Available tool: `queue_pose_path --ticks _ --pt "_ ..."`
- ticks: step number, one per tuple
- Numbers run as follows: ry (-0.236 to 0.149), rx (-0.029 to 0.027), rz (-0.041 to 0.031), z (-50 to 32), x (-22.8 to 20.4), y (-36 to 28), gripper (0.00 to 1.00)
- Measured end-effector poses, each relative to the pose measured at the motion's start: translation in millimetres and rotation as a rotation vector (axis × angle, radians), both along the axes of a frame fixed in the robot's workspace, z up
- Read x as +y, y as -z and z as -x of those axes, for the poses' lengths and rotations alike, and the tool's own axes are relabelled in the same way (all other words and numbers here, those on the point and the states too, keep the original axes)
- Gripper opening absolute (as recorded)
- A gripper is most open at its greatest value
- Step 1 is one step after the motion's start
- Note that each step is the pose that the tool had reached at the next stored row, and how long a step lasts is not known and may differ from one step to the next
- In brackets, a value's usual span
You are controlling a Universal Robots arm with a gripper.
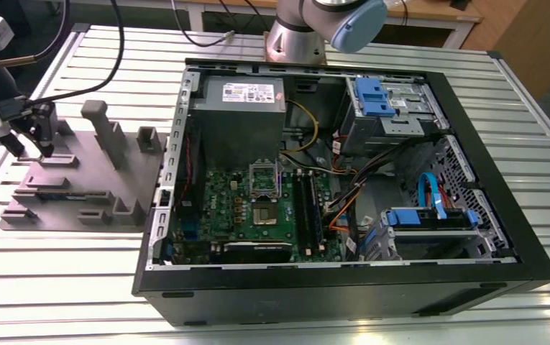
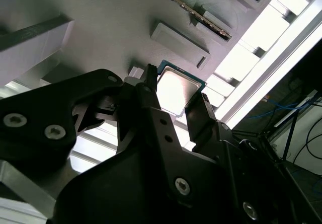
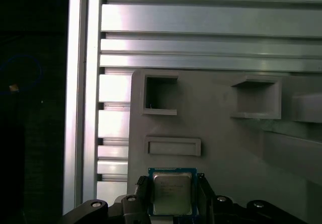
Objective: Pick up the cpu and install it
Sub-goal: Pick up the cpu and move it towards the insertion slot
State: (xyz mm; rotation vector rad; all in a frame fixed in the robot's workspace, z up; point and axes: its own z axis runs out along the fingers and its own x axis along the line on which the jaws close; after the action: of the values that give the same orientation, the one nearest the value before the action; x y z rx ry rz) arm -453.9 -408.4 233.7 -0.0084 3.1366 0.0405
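**Chip between the jaws at the grey block**

Chip (image 3: 172,194) is between the two black jaws in both wrist views. It is a small flat square with a silvery metal top and a thin blue-green rim. One jaw stands against each of two opposite edges, so the jaws are pinching the chip by its sides. I cannot tell if the chip rests on the surface under it or is a little above it.

In the second wrist view the metal top of the chip (image 2: 176,90) shines bright, and the grey block (image 2: 110,27) is behind it. In the first wrist view the block (image 3: 216,143) shows a low rectangular frame just beside the chip and two square pockets further away.

In the exterior view the jaws are at the exterior view's left, low over the grey block (image 1: 83,180), which lies on the slatted metal counter (image 1: 64,266). The open computer case (image 1: 351,295) lies just beside the block, toward the exterior view's right. Inside it is the green board (image 1: 226,194) with its metal socket (image 1: 265,188), well apart from the jaws.
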Motion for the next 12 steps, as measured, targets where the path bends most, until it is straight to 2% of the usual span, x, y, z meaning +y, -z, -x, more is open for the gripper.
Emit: queue_pose_path --ticks 6,12 --pt "0.0 0.0001 0.0002 0.0 0.0 -2.7 0.47" --pt "0.0 -0.0003 0.0035 0.0 0.2 -11.1 0.47"
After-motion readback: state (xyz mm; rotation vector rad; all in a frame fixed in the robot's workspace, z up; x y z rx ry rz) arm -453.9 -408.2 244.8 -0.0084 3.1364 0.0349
